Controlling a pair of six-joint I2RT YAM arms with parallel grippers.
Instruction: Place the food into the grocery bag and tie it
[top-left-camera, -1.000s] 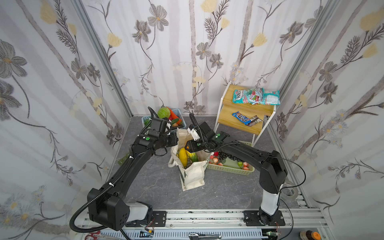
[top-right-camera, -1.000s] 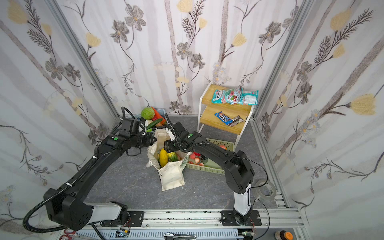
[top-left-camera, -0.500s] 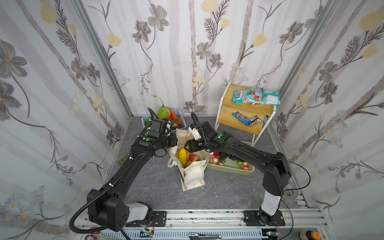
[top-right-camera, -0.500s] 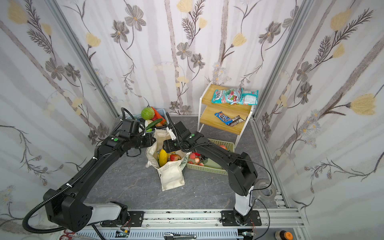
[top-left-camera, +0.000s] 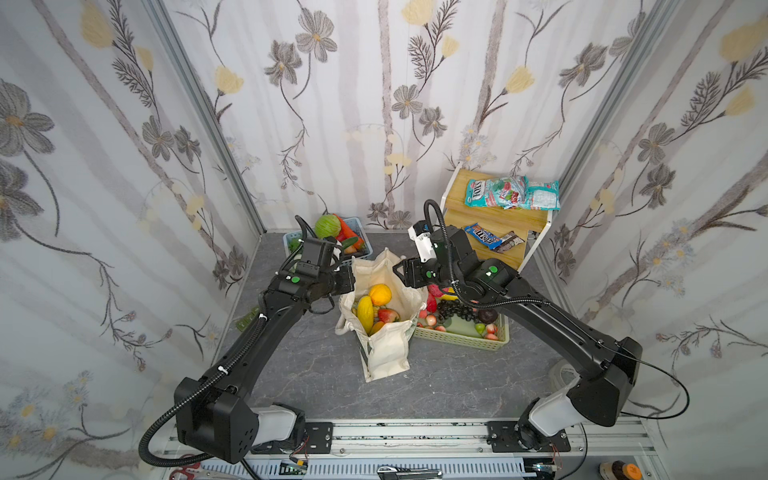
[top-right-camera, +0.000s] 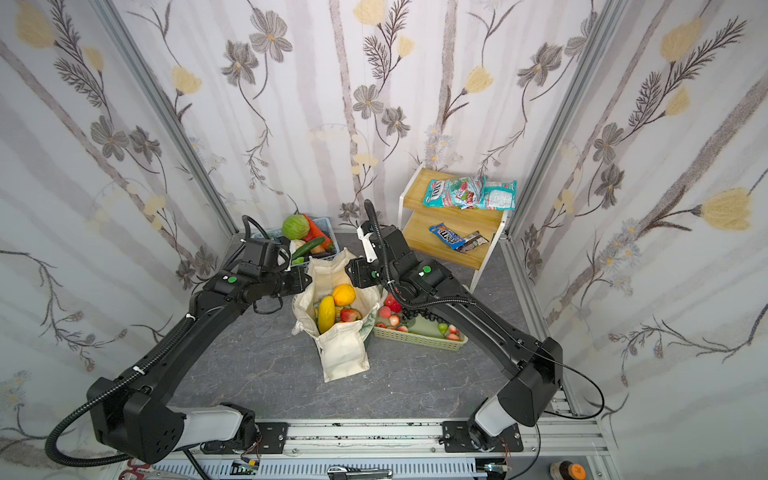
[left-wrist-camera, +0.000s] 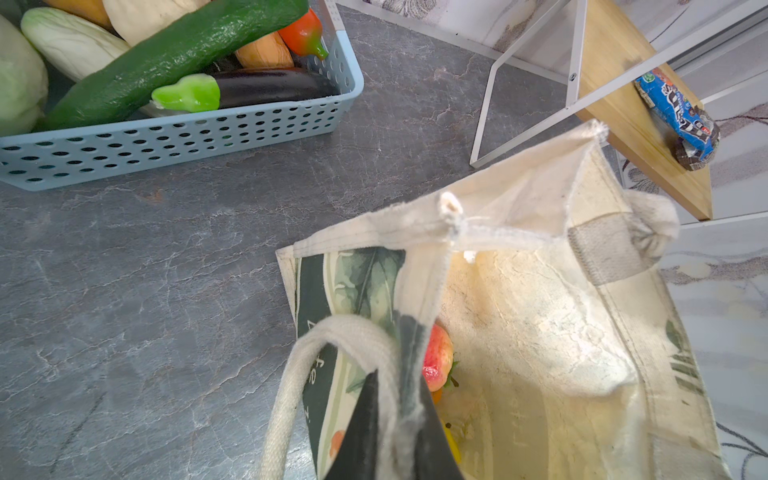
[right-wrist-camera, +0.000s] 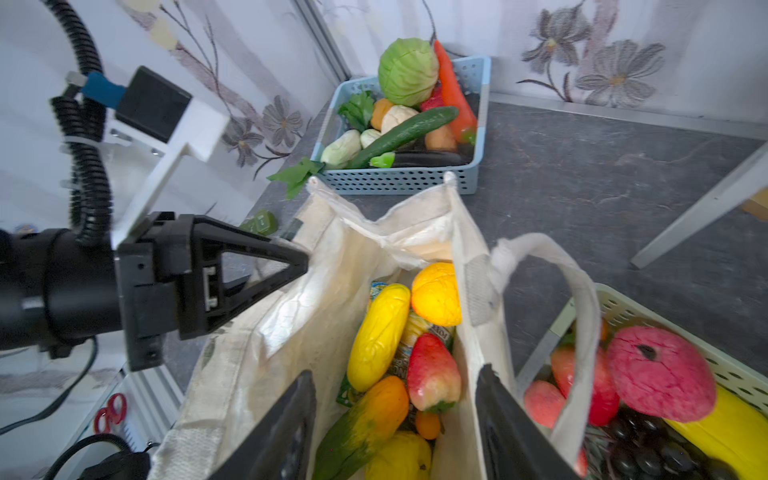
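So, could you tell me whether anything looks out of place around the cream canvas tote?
A small green item lies loose on the grey floor by the left wall, outside the perforated blue plastic basket; too small to identify.

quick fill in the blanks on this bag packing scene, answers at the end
The left gripper is ____ on the rim of the grocery bag. The round orange lies ____ the bag. The cucumber lies in a basket whose colour is ____. The right gripper, above the bag's mouth, has its jaws ____.
Missing words: shut; inside; blue; open.
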